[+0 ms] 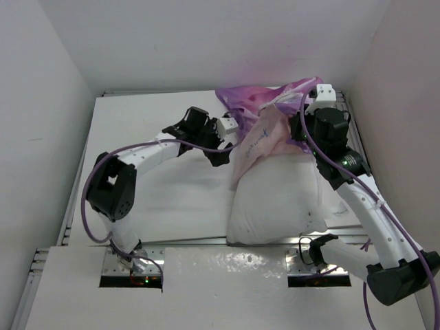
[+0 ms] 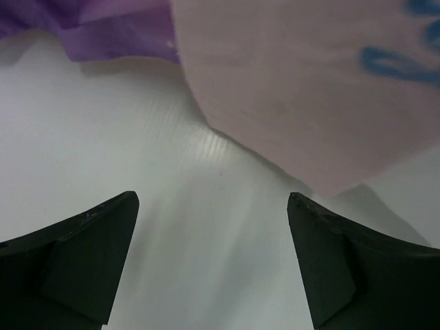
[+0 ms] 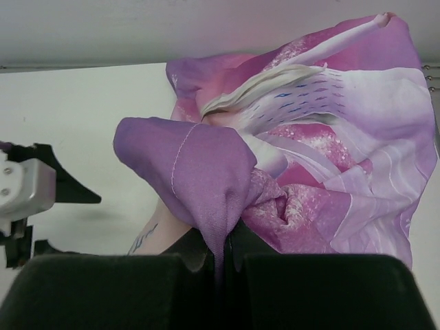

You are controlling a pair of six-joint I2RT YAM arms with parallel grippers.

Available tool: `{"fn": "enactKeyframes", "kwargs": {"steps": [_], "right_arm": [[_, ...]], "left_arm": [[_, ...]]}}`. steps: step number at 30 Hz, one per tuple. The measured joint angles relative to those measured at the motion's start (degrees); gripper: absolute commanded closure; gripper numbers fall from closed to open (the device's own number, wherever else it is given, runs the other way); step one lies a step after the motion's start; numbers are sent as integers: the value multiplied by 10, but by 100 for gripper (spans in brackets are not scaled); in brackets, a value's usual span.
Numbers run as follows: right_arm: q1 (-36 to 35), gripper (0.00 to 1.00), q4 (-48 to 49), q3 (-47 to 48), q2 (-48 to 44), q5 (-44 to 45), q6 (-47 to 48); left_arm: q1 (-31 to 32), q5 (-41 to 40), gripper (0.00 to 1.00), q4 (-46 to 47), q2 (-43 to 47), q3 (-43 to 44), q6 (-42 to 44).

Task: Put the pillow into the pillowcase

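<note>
Pillow (image 1: 275, 199): one, white. Pillowcase (image 1: 256, 141): one, pink and purple. Table (image 1: 151, 124): one. Arms: two, left arm (image 1: 148, 158) and right arm (image 1: 375, 210). Pincers: two, one per arm, left pincer (image 2: 213, 198) and right pincer (image 3: 223, 253); two fingers (image 2: 344, 268) each, four in all. Purple cables (image 1: 86, 206): two, one along each arm. Small white camera blocks (image 1: 229, 125): two, one at each wrist. Cut-outs (image 1: 130, 275) in the near board: two, one at each arm base.

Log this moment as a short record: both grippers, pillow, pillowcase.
left gripper: open, empty, over the table beside the pillowcase and its pink flap
right gripper: shut on a purple fold of the pillowcase
pillow: on the table, mostly bare, far end under the pillowcase
pillowcase: bunched at the far end, pink flap draped over the pillow
</note>
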State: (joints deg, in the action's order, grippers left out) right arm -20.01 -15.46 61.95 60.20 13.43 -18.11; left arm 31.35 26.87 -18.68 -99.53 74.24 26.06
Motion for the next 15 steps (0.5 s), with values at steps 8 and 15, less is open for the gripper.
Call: {"fn": "enactKeyframes", "kwargs": {"steps": [8,15], "right_arm": [[0,100,-1,0,1,1,6],[0,100,0,-1,0,1,9]], "left_arm": [[42,63,11,41,-13,-59,23],[71,54,31,77,-31,-44,3]]}}
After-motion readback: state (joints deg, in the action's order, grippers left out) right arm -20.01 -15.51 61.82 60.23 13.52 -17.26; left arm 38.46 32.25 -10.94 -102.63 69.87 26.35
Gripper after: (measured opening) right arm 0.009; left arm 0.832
